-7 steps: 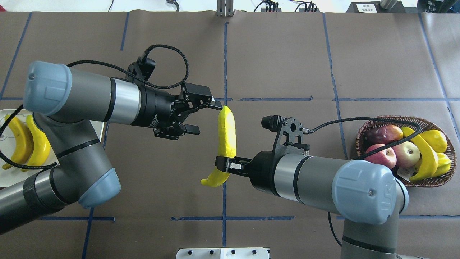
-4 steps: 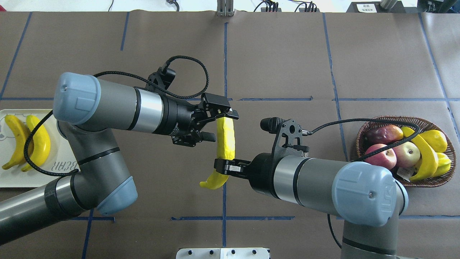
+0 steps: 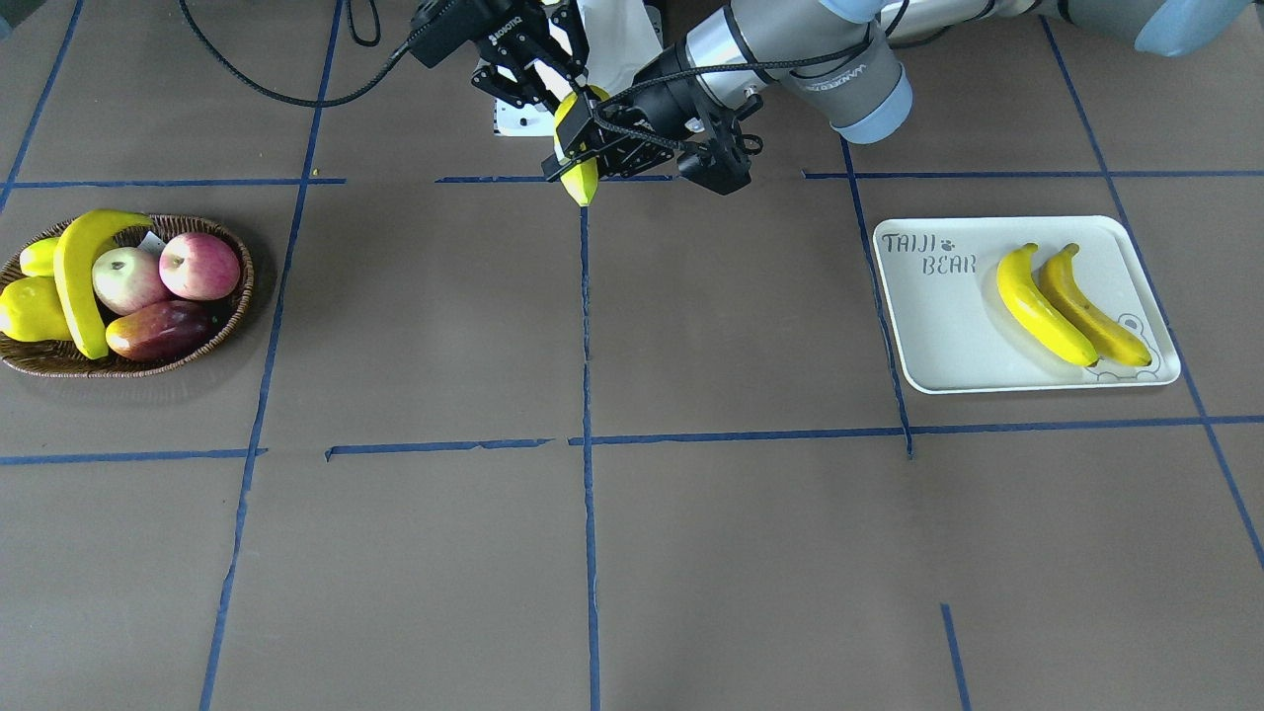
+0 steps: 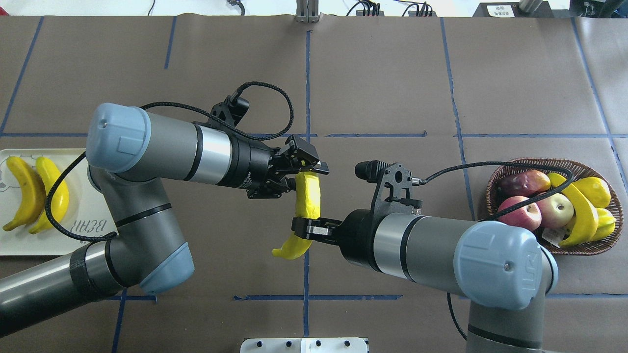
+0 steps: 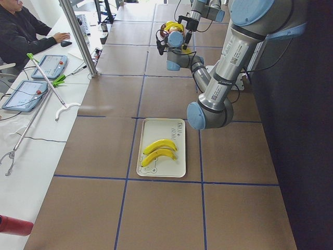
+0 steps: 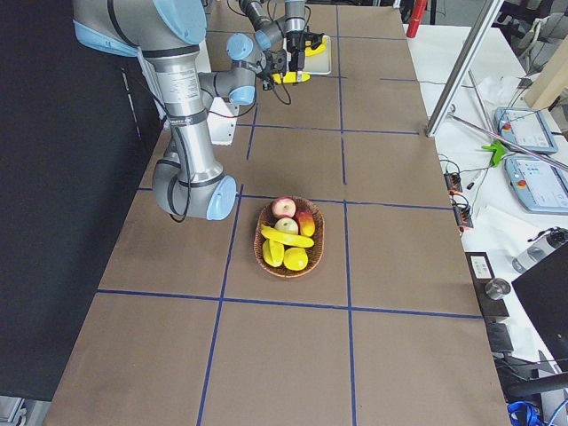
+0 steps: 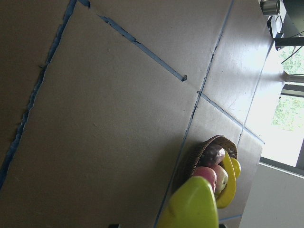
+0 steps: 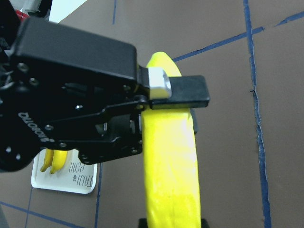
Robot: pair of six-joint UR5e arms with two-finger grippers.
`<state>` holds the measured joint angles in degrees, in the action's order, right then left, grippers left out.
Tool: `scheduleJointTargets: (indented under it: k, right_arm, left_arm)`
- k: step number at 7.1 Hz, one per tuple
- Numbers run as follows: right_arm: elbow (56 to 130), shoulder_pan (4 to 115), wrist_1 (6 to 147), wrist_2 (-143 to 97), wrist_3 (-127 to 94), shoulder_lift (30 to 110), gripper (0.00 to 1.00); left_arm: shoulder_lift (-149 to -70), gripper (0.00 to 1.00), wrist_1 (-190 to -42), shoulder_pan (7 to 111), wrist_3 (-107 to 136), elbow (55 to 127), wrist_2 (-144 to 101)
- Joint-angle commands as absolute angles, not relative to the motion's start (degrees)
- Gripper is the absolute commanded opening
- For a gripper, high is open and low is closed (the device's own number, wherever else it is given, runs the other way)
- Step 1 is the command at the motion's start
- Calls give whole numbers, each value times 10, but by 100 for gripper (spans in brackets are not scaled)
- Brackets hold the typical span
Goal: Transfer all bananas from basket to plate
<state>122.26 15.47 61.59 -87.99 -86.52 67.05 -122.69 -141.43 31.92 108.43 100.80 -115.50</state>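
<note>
Handover risk dominates: at the centre of the overhead view the held banana hangs above the table; the right gripper is clamped across its lower third, while the left gripper brackets its upper end, one pad laid against the peel in the right wrist view; whether those fingers have actually clamped I cannot tell; should the right gripper let go before they bite, the smooth fruit would likely drop onto the brown table cover; a hold so near the tapered tip could also let the long body swing or slide out on the way over; the white tray sits at the left edge of that view, partly hidden by the left arm, with two bananas side by side on its left part, so the lettered part looks the freer landing spot; at the right edge the wicker basket holds the last banana, draped over apples and plump yellow fruits, which crowd any later pick.
</note>
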Motion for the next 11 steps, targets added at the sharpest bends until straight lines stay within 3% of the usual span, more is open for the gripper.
scheduleJointTargets:
  k: [1, 4, 6, 8, 10, 11]
  right_arm:
    - [1223, 155, 619, -880, -867, 671, 100]
    - [1237, 161, 620, -892, -867, 672, 100]
    - [1258, 220, 674, -966, -864, 678, 100]
    - [1281, 301, 755, -1044, -851, 681, 100]
    - [1283, 355, 821, -1099, -797, 682, 100]
    - [1284, 363, 842, -1100, -788, 681, 100]
  left_arm:
    - [-1225, 0, -1411, 323, 1078, 1008, -1155]
    - [-1224, 0, -1400, 349, 1078, 1006, -1156]
    - [-1196, 0, -1289, 413, 1037, 1007, -1208]
    - [-1110, 0, -1199, 489, 904, 1020, -1238]
    - [-982, 0, -1193, 536, 794, 1014, -1224]
    - [-961, 0, -1192, 535, 791, 998, -1199]
